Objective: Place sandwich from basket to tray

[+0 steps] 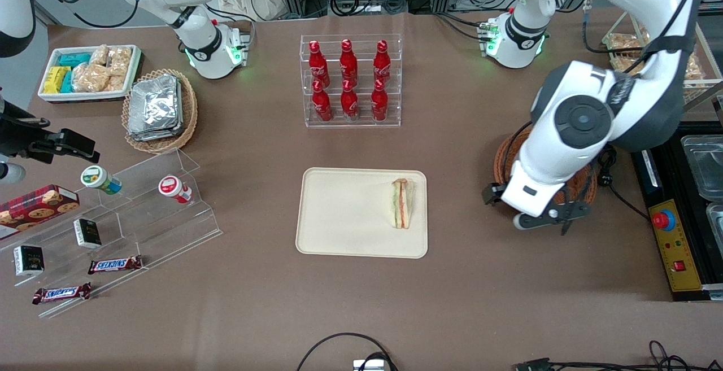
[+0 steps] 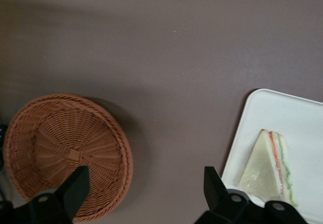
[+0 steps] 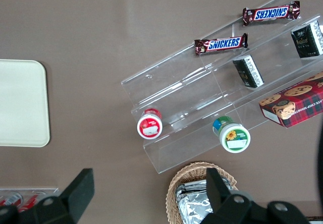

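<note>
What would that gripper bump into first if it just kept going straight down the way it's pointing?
Probably the bare brown table. The gripper, open and empty, points down at the strip between the basket and the tray holding the sandwich. Depth is unclear, so one finger might clip the basket's rim.

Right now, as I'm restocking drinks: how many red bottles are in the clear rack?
6. The red bottles stand in the clear rack: three on the upper step, three on the lower step nearer the front camera. None seems hidden. The gripper, open, is above the table between basket and tray.
</note>
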Available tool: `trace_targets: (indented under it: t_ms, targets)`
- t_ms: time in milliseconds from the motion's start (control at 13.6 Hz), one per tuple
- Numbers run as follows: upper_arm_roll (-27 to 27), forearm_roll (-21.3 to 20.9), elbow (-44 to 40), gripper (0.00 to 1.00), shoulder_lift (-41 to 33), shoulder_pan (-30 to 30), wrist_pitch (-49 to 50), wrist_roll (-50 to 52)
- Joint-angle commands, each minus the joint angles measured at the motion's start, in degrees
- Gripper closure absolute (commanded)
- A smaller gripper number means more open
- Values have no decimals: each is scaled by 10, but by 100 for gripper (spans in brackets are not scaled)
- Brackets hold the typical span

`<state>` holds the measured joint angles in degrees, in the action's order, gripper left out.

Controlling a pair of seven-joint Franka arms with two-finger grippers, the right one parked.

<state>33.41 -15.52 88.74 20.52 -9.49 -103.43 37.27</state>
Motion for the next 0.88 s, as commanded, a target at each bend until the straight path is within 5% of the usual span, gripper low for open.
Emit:
trace_targets:
  t_ms: [0, 368, 810]
  targets:
    - [0, 21, -2, 0, -21, -13, 17, -38]
    - [-5, 40, -9, 0, -53, -46, 53, -122]
    - [-145, 90, 17, 0, -129, 13, 79, -225]
